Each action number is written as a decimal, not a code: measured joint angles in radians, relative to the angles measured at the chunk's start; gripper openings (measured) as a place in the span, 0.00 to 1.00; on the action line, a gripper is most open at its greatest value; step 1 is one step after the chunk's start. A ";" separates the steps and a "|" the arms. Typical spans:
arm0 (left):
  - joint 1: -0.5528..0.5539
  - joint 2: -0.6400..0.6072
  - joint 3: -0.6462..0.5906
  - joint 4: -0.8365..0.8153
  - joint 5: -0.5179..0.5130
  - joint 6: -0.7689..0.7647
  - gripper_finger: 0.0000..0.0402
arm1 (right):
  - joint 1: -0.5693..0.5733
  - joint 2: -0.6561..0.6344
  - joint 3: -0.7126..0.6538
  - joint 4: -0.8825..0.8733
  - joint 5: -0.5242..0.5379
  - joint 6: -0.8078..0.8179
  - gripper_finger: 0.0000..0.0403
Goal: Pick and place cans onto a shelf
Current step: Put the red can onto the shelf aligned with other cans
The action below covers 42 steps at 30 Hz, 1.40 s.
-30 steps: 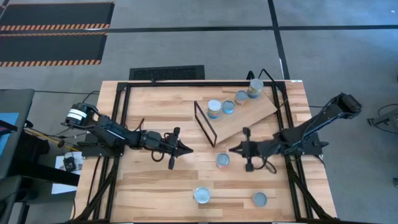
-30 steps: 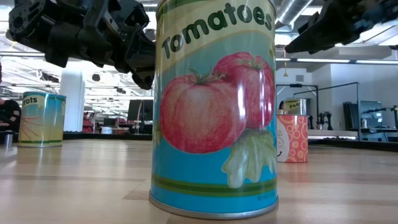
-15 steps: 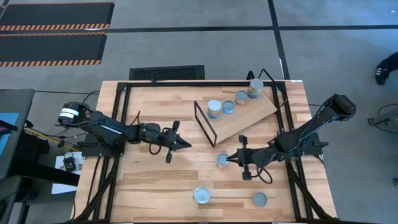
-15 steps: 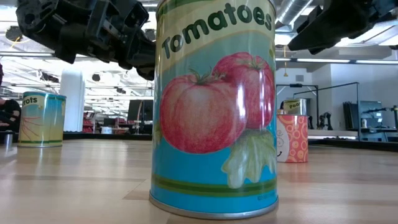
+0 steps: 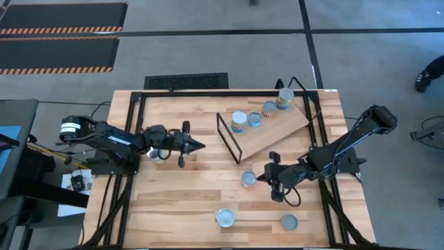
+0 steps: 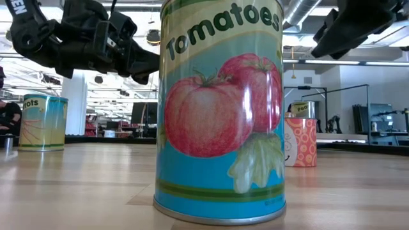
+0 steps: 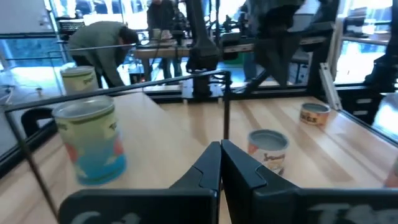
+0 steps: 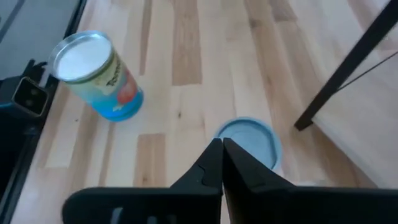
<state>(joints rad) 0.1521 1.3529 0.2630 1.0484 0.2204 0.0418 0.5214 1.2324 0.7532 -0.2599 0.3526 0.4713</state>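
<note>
The word "Tomatoes" runs in dark green across the top of the nearest can point(image 6: 220, 112), above painted red tomatoes; the left can's label can be read only in part.

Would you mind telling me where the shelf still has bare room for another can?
The shelf is bare across its near half, from the black wire frame end toward the right arm's side. Its far edge is crowded: four cans stand in a row there. The right gripper hovers shut beside a loose can.
</note>
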 joint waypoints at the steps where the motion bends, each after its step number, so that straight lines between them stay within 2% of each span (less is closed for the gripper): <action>1: 0.004 0.000 0.000 -0.004 0.001 0.000 0.00 | 0.000 0.000 0.000 -0.002 -0.009 0.000 0.07; 5: 0.008 0.000 0.000 -0.006 0.003 0.002 0.00 | 0.000 0.048 0.007 0.000 -0.010 0.003 0.17; 8: 0.008 0.000 0.000 -0.009 0.002 0.007 0.00 | -0.009 0.131 0.051 -0.011 -0.014 -0.006 0.27; 11: 0.008 0.005 0.000 -0.007 -0.005 0.014 0.00 | -0.016 0.215 0.107 -0.098 -0.025 -0.033 0.37; 16: 0.008 0.006 0.000 -0.021 -0.016 0.018 0.00 | -0.020 0.330 0.213 -0.174 -0.037 -0.129 0.43; 22: 0.008 0.006 0.000 -0.029 -0.022 0.018 0.00 | -0.036 0.434 0.266 -0.238 -0.056 -0.200 0.37; 29: 0.008 0.006 0.000 -0.045 -0.023 0.018 0.00 | -0.059 0.483 0.277 -0.257 -0.050 -0.204 0.20; 32: 0.008 0.006 0.000 -0.045 -0.023 0.018 0.00 | -0.065 0.453 0.272 -0.279 -0.064 -0.178 0.08; 34: 0.008 0.006 0.000 -0.045 -0.023 0.018 0.00 | -0.078 0.414 0.268 -0.323 -0.090 -0.113 0.03; 37: 0.008 0.006 0.000 -0.046 -0.023 0.018 0.00 | -0.104 0.323 0.270 -0.399 -0.101 0.016 0.05; 42: 0.008 0.006 0.000 -0.046 -0.023 0.018 0.00 | -0.188 0.185 0.268 -0.658 -0.065 0.171 0.03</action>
<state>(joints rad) 0.1600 1.3594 0.2626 1.0021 0.1978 0.0597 0.3330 1.4173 1.0217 -0.9181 0.2881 0.6427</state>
